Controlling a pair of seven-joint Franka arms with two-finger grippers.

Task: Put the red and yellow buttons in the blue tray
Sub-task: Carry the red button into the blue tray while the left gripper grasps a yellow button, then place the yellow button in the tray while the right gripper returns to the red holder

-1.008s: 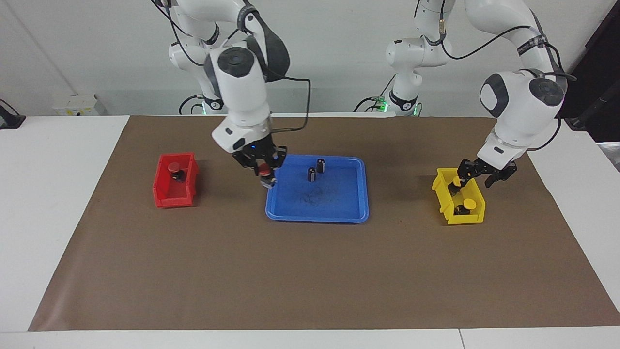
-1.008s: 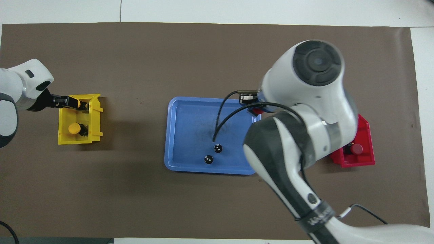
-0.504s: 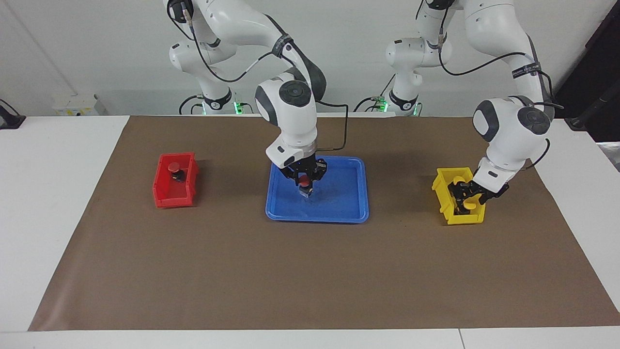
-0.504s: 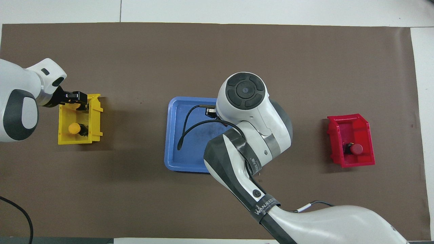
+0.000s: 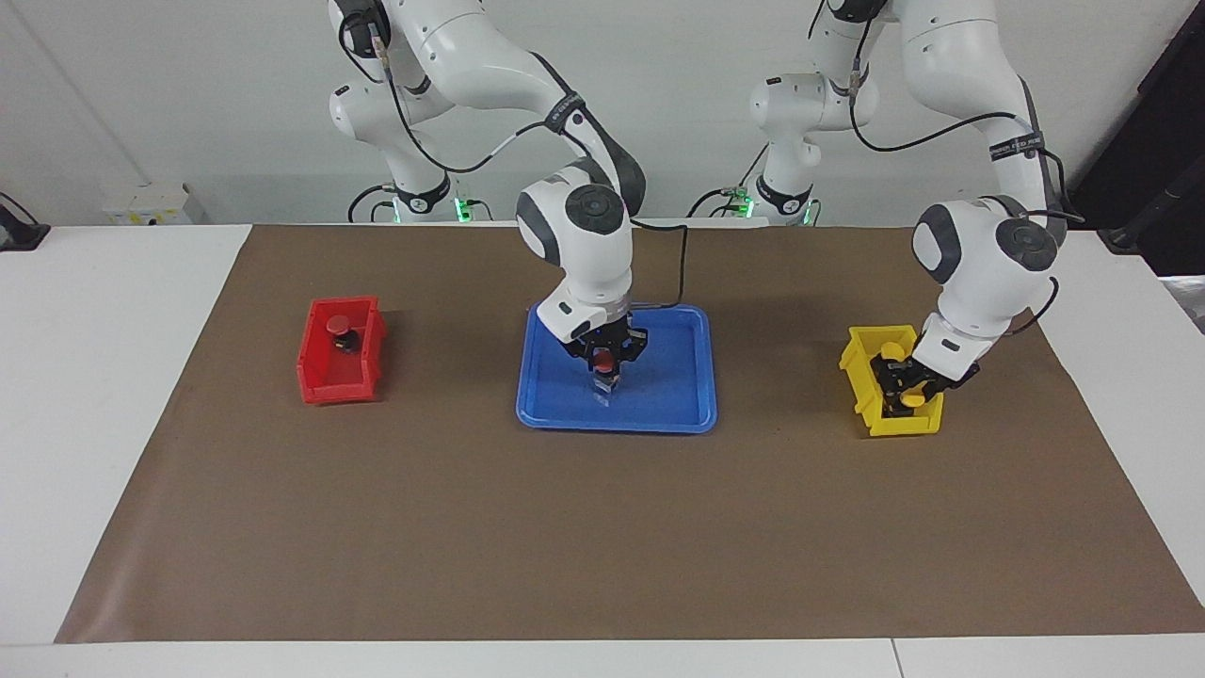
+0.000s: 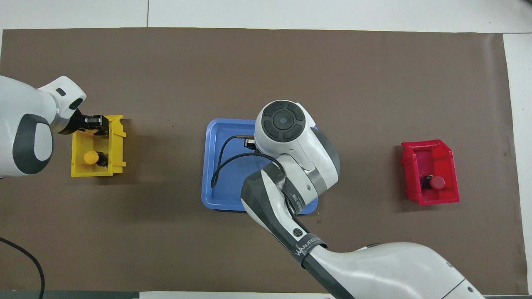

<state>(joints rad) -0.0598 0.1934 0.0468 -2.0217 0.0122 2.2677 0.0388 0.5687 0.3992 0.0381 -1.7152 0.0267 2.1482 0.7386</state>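
Right jaws were clamped on a red button [image 5: 602,359] low over the blue tray [image 5: 678,400]. Seen from overhead, the red bin [image 6: 432,155] at the tray's three o'clock held the second red button [image 6: 436,182]. At nine o'clock, one yellow button [image 6: 90,157] sat at the six-o'clock end of the yellow bin [image 6: 79,170]. The left jaws were down at another yellow button [image 5: 911,398] at its twelve-o'clock end, and I could not tell whether they had closed.

Bright, even light from above, both views sharp, only soft short shadows on the brown mat [image 5: 602,527] beside the bins and tray.
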